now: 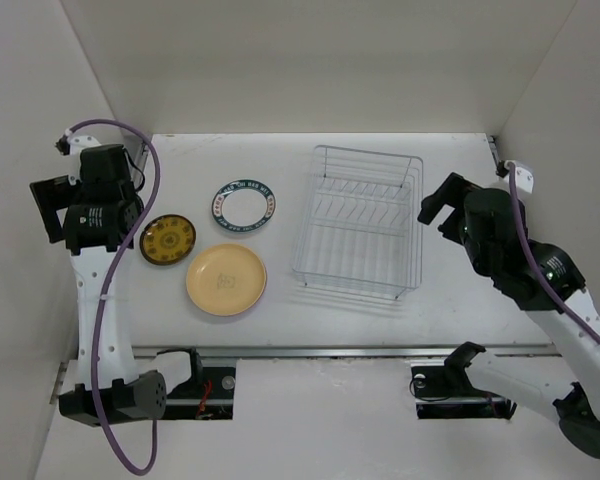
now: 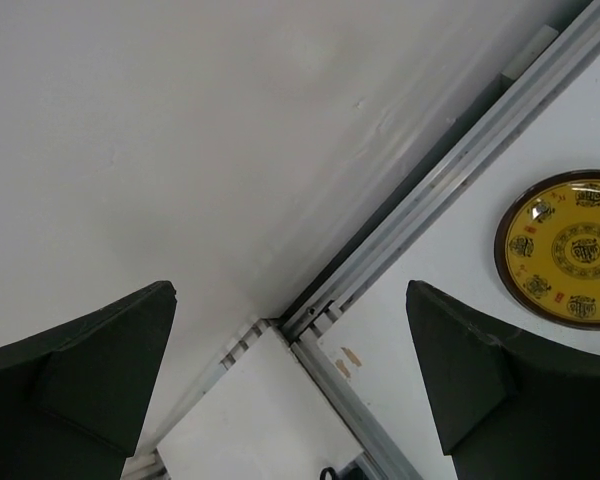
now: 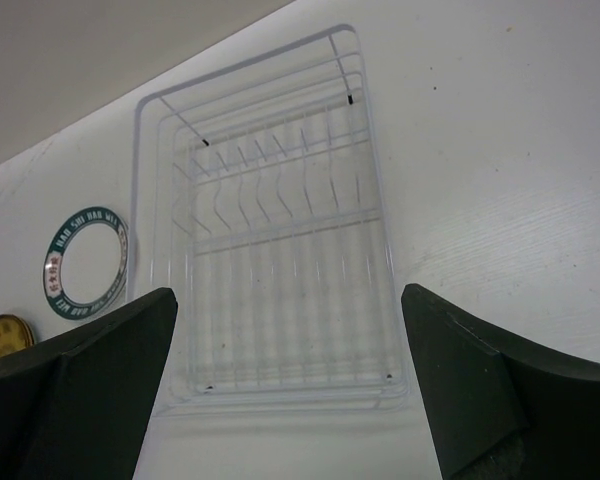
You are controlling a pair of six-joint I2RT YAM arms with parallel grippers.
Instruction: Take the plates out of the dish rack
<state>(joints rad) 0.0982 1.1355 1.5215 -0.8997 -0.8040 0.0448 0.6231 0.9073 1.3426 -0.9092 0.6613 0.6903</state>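
Note:
The dish rack (image 1: 358, 222) stands empty right of the table's middle; no plate is in its slots. Three plates lie flat to its left: a mustard plate with a dark rim (image 1: 168, 239), a white plate with a dark-blue rim (image 1: 243, 207) and a pale yellow plate (image 1: 226, 279). My left gripper (image 1: 48, 206) is open and empty, raised by the left wall; its view shows the mustard plate (image 2: 570, 248). My right gripper (image 1: 437, 203) is open and empty, raised just right of the rack (image 3: 280, 232). The other plates are in view.
White walls close in the left, back and right. A metal rail (image 1: 360, 351) runs along the table's near edge, with the arm bases below it. The blue-rimmed plate (image 3: 85, 262) and the edge of the mustard plate (image 3: 0, 338) show in the right wrist view.

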